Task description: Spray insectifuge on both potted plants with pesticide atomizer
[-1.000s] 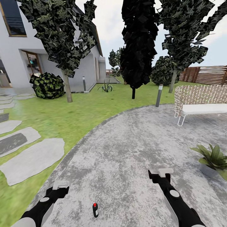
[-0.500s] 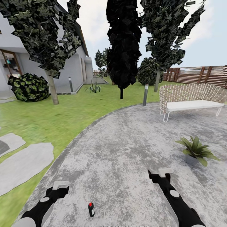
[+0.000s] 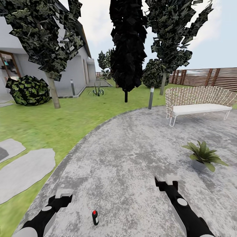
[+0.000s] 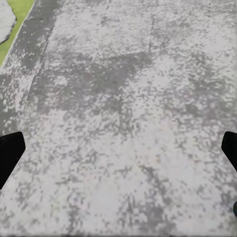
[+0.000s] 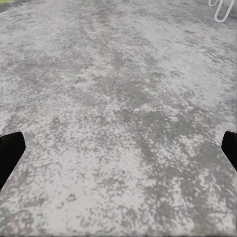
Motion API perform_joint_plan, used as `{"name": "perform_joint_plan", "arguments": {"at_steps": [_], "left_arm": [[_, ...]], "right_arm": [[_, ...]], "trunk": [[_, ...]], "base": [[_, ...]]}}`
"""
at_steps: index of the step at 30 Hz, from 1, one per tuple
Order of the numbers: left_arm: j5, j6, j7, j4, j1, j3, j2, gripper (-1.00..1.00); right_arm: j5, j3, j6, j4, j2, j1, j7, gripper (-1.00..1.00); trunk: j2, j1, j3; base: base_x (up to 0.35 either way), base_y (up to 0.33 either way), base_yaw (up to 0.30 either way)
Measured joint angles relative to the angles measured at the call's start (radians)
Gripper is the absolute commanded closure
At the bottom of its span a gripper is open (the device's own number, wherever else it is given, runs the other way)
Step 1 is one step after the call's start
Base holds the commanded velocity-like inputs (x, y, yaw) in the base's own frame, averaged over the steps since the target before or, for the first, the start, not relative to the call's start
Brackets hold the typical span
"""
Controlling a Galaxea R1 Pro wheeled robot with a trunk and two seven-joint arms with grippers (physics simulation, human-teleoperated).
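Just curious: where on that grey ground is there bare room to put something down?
Bare grey paving runs from the small dark bottle to the white bench. Tighter beside the grey-potted leafy plant.

The left wrist view looks down on mottled grey paving (image 4: 123,123). A strip of green grass (image 4: 17,22) and part of a pale stone slab (image 4: 6,17) sit in one corner. The left gripper (image 4: 118,153) is spread wide, its dark fingertips (image 4: 10,150) at opposite edges, nothing between them.
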Motion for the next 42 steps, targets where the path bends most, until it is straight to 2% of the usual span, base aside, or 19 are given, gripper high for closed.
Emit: {"name": "perform_joint_plan", "arguments": {"at_steps": [8, 12, 32, 42], "left_arm": [[0.000, 0.000, -0.006, 0.002, 0.000, 0.000, 0.000, -1.00], [0.000, 0.000, -0.029, 0.003, 0.000, 0.000, 0.000, -1.00], [-0.003, 0.000, -0.042, 0.003, 0.000, 0.000, 0.010, -1.00], [-0.003, -0.001, -0.042, 0.003, 0.001, 0.000, 0.012, -1.00]], "right_arm": [[0.000, 0.000, 0.000, 0.000, 0.000, 0.000, 0.000, -1.00], [0.000, -0.001, 0.001, 0.000, 0.000, 0.000, 0.000, -1.00], [-0.001, 0.000, 0.002, -0.001, 0.001, 0.000, 0.000, -1.00], [-0.001, 0.000, 0.000, -0.004, 0.001, 0.000, -0.001, -1.00]], "trunk": [[-0.002, 0.004, -0.031], [-0.003, 0.005, -0.048], [-0.008, 0.014, -0.149], [-0.010, 0.019, -0.197]], "base": [[0.000, 0.000, 0.000], [0.000, 0.000, -0.048], [0.000, 0.000, -0.170], [0.000, 0.000, -0.053]]}}
